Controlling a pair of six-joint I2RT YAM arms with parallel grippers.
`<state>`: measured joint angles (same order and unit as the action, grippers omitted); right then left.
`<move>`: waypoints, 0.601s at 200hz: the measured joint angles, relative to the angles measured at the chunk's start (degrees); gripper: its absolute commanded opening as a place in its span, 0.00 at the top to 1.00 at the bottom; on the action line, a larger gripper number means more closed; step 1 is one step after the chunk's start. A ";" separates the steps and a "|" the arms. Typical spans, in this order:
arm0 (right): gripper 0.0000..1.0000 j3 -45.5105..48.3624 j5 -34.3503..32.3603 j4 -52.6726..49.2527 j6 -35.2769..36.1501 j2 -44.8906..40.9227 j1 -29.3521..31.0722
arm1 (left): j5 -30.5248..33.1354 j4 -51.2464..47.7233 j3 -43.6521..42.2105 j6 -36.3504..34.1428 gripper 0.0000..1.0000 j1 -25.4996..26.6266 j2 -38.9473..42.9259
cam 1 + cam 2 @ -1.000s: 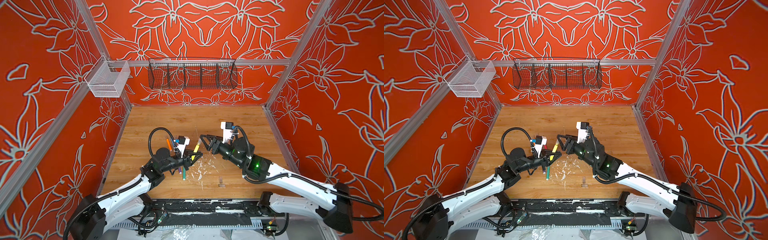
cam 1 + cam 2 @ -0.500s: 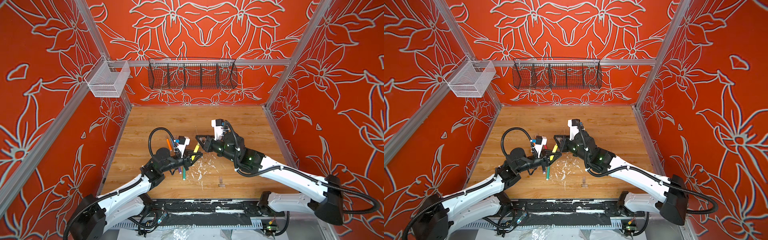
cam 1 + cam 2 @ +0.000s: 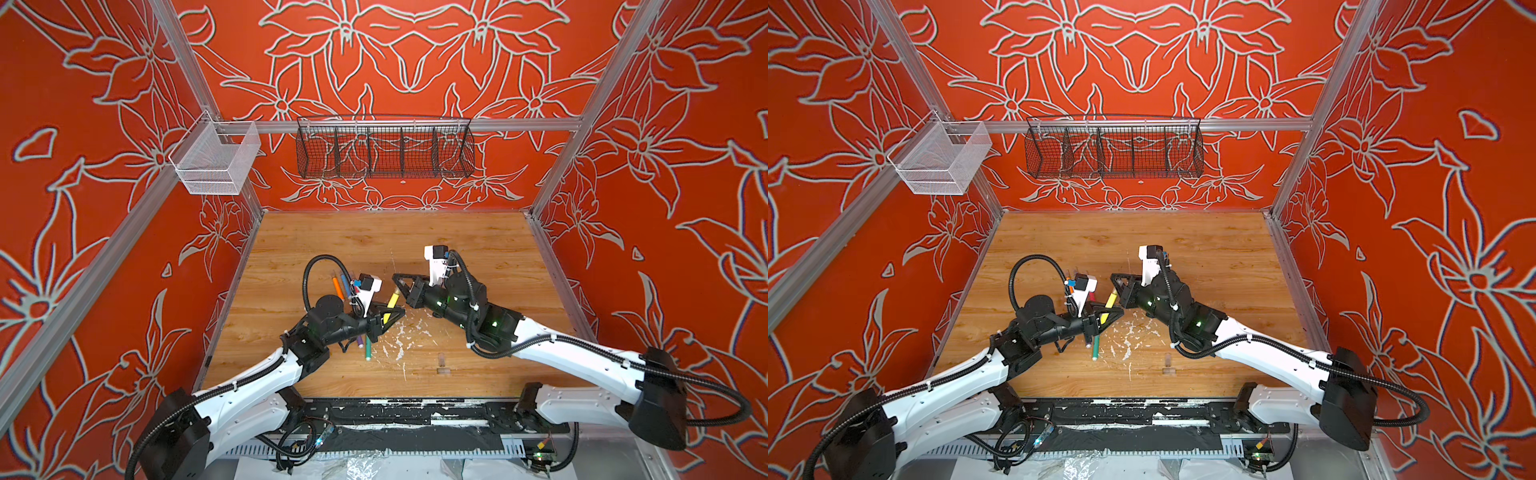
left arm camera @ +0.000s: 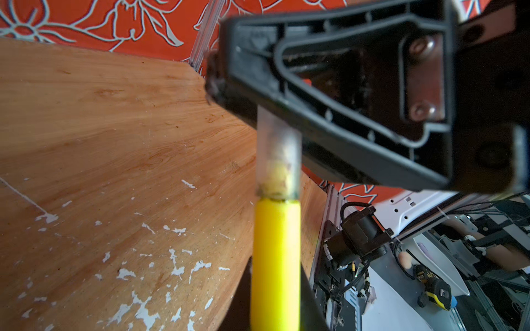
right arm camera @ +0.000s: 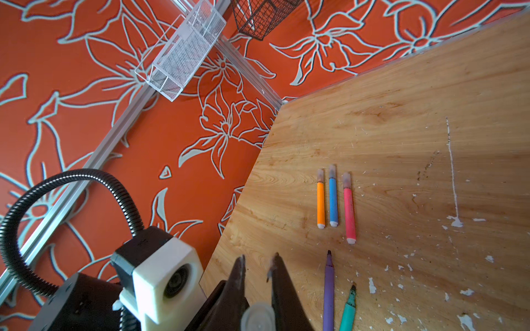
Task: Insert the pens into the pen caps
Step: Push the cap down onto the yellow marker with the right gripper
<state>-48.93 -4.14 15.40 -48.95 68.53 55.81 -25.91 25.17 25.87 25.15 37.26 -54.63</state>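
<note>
Top views both showed the left arm reaching low from the near edge toward the middle. Its left claw (image 3: 387, 319) was clamped on the lower barrel of the yellow pen (image 3: 391, 304), which tilted up and away. A purple pen (image 3: 360, 341) and a green pen (image 3: 368, 351) lay on the worktop (image 3: 457, 241) beneath that claw. Right of it, the right arm stretched inward with its wrist bent. The right claw (image 3: 400, 282) was pinched together on the clear pen cap (image 4: 278, 149) sitting over the pen's tip.
</note>
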 measured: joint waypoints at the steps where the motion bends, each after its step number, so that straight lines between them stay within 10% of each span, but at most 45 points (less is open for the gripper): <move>1: 1.00 0.04 -0.13 0.13 0.02 0.00 0.02 | 0.15 -0.46 0.26 -0.09 1.00 0.02 0.02; 120: 1.00 4.55 -17.81 19.67 -1.09 -1.70 5.53 | -2.32 -19.30 19.43 -4.50 1.00 -0.76 -4.48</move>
<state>-44.38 -21.96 35.07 -50.04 66.83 61.34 -28.23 5.87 45.30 20.64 36.49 -59.11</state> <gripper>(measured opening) 0.162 0.151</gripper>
